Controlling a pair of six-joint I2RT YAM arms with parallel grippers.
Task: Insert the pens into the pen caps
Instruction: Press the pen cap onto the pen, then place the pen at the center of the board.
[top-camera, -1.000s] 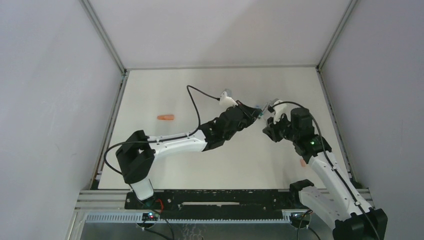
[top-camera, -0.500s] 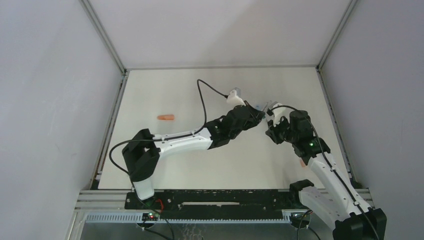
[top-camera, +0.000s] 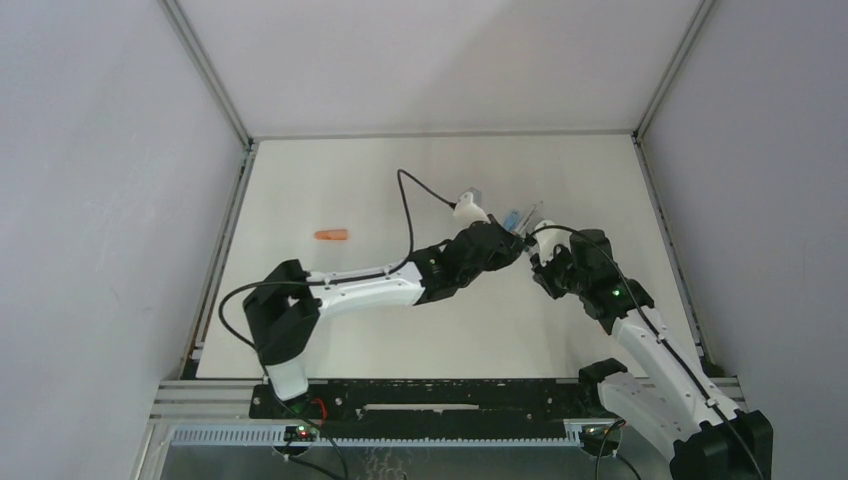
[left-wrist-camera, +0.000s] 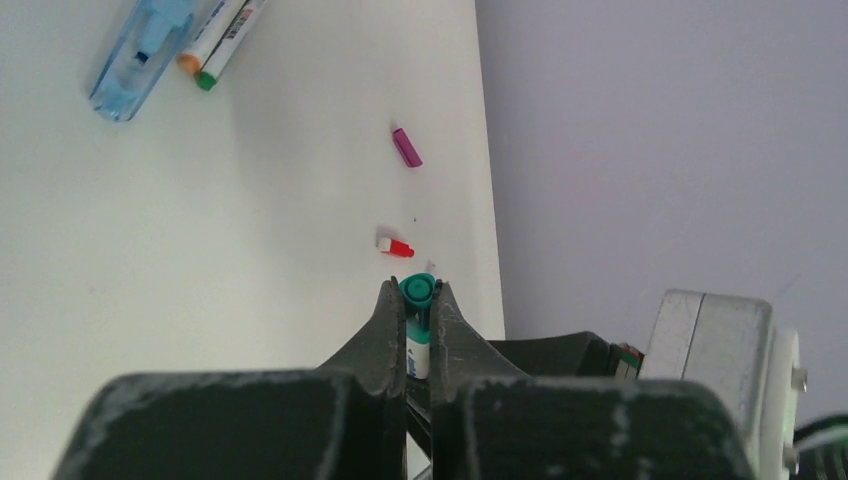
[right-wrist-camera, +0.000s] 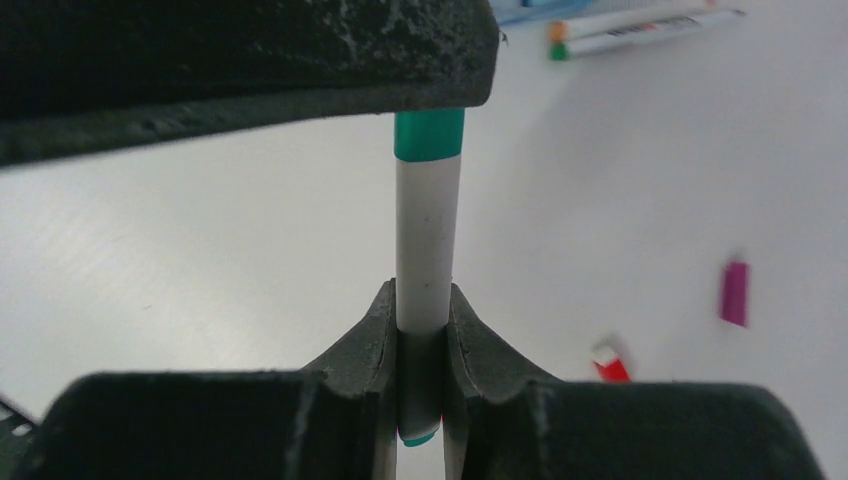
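My left gripper (left-wrist-camera: 417, 300) is shut on a teal pen cap (left-wrist-camera: 417, 290), with a white barrel (left-wrist-camera: 418, 355) showing below the cap between the fingers. My right gripper (right-wrist-camera: 422, 310) is shut on that white pen (right-wrist-camera: 428, 240). The pen's teal-banded upper end (right-wrist-camera: 429, 135) runs up under a left finger (right-wrist-camera: 240, 60). In the top view the two grippers meet tip to tip above the table's right middle, the left gripper (top-camera: 518, 245) beside the right gripper (top-camera: 540, 264).
A light blue see-through object and two pens with orange and green ends (left-wrist-camera: 225, 35) lie together behind the grippers. A magenta cap (left-wrist-camera: 407, 147) and a small red piece (left-wrist-camera: 397, 246) lie near the right wall. A salmon-orange object (top-camera: 331, 235) lies far left.
The two grippers, already together, have come down a little. Both grips are unchanged.
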